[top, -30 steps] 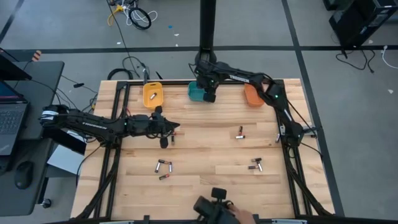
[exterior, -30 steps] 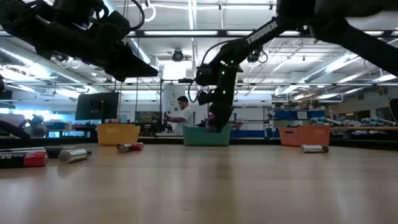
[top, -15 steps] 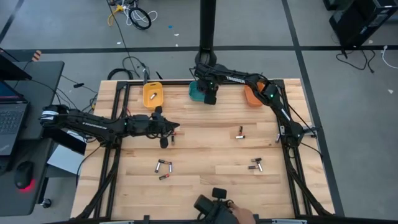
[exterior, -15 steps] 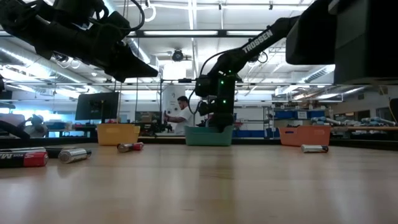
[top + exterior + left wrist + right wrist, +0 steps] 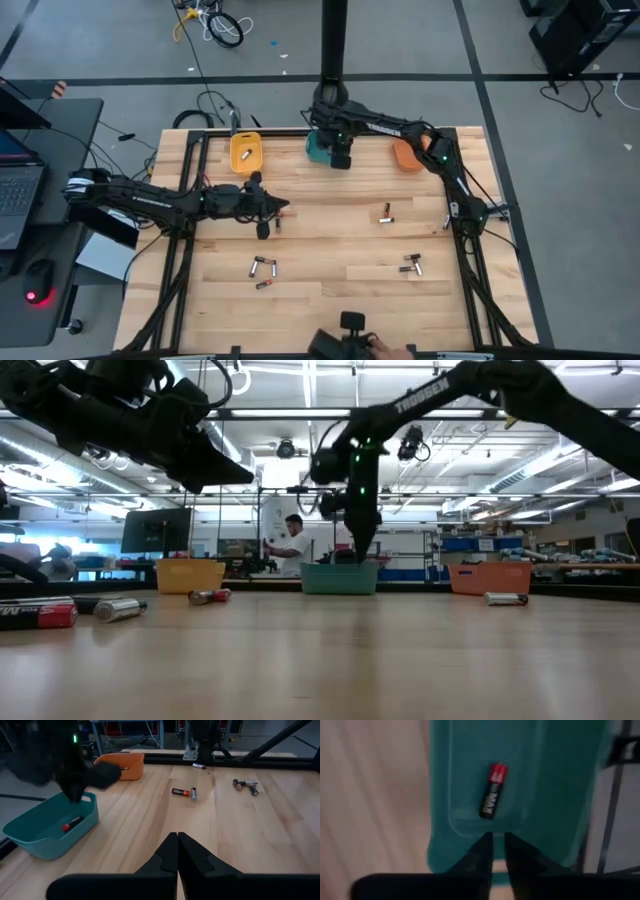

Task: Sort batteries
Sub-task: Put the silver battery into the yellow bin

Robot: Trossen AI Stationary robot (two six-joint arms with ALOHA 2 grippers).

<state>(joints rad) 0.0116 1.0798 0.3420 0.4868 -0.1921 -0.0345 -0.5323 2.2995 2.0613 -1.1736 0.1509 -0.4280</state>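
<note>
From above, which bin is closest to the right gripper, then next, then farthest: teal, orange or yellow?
From the right gripper:
1. Teal bin, right beneath it, back middle of the table.
2. Orange bin, back right corner.
3. Yellow bin, back left.

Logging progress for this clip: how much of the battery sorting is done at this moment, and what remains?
Done: one red-tipped battery lies in the teal bin and one cell in the yellow bin. In hand: nothing; the right gripper hangs over the teal bin, fingers nearly closed and empty, while the left gripper, shut and empty, waits mid-table. Left: loose batteries in several spots on the table; a battery can be seen in the orange bin.
</note>
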